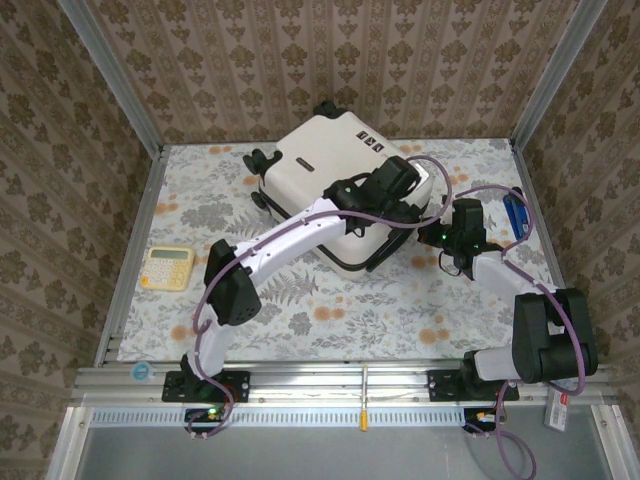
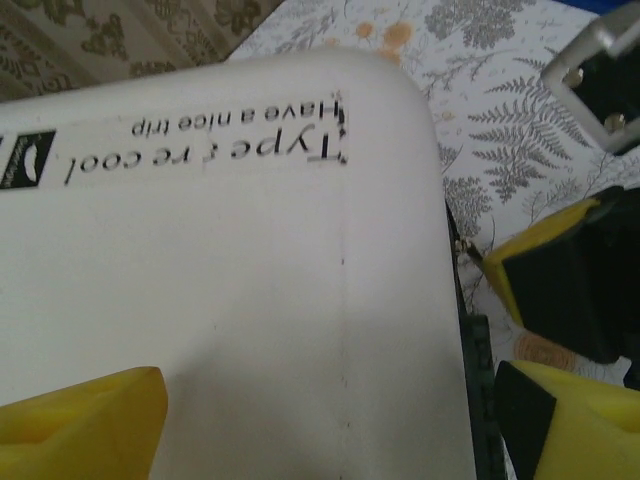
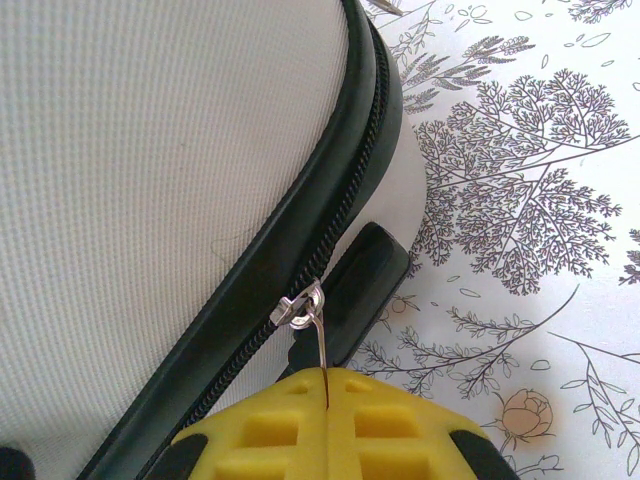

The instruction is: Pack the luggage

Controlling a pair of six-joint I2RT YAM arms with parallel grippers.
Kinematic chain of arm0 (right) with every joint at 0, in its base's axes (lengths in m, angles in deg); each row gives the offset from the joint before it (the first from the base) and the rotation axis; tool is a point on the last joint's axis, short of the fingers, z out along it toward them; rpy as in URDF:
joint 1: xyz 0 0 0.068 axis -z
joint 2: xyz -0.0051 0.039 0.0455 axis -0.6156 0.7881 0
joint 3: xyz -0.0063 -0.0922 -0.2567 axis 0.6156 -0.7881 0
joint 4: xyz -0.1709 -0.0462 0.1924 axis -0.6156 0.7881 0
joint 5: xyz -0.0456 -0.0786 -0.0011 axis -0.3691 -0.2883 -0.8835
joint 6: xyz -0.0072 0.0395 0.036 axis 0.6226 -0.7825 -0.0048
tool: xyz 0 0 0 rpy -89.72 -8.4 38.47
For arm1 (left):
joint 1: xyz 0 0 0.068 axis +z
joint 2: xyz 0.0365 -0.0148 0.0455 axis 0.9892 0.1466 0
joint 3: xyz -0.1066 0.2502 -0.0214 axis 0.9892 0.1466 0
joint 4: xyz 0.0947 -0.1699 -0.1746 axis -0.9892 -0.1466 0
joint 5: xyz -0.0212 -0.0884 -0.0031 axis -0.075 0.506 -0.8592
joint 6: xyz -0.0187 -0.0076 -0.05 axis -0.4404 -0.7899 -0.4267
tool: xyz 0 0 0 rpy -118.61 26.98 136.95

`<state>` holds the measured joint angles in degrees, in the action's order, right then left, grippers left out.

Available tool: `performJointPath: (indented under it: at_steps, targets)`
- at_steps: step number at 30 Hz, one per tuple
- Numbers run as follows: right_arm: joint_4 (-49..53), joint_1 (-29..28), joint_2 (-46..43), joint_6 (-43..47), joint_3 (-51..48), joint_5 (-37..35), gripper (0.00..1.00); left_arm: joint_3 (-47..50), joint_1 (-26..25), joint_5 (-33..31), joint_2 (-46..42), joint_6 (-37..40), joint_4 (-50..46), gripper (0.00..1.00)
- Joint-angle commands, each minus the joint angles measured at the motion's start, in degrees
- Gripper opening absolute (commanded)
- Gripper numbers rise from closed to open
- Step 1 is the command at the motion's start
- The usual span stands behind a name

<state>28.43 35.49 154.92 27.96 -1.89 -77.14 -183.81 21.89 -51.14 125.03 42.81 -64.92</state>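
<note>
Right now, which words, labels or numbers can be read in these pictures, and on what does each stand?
"Have a nice trip": printed in black on the luggage shell, upside down in the left wrist view.
"Type : re cool": the line beside it; the middle mark is unclear.
Black label on the same strip: blurred, unreadable.
Small black marks on the luggage in the top view: too small.
Calculator keys: too small.
</note>
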Motion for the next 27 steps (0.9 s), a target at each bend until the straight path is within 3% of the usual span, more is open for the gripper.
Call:
performJointPath:
  at_steps: [1,9,19,27]
  targets:
    - [0.85,0.56,-1.43,-0.31,-1.08,-4.23,0.00,-2.81,-0.70,-0.43,2.74,1.38,-2.66,0.87]
    - [1.01,0.56,-2.03,-0.17,-1.17,-4.39,0.00,-3.21,-0.67,-3.73,5.68,-0.28,-7.50,0.85]
    - [5.03,2.75,0.17,2.01,4.75,-9.13,0.00,13.64,-0.50,-0.20,-0.27,-1.41,-3.65,0.81]
    - [6.34,6.54,8.01,2.61,12.30,-6.24,0.00,26.08,0.23,6.24,-5.29,-1.15,3.01,0.79]
